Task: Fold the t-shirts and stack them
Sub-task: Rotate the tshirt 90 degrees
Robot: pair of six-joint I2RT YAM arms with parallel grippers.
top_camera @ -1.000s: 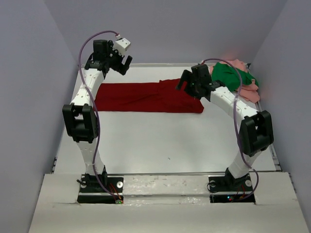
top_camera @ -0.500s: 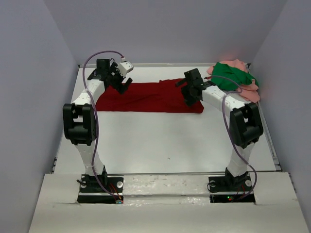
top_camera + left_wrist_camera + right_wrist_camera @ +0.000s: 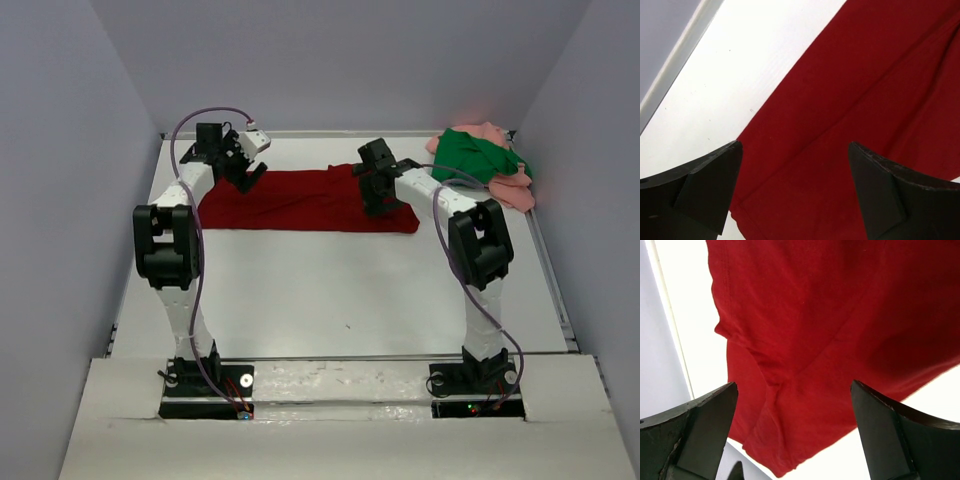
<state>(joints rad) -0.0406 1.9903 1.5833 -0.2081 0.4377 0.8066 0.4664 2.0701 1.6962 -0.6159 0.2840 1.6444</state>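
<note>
A dark red t-shirt lies folded into a long strip across the back of the white table. My left gripper hangs open just above the strip's left end, and red cloth fills the gap between its black fingers. My right gripper is open over the strip's right end, whose wrinkled red cloth lies between its fingers. Neither holds anything. A green t-shirt lies bunched on a salmon pink one in the back right corner.
Grey walls close in the table on the left, back and right. The table's raised rim runs close by the left end of the red shirt. Both arm bases stand at the near edge.
Both grippers have come down from above the table onto the two ends of the red shirt; the right one also swung left, away from the green and pink pile. Both stayed open.
</note>
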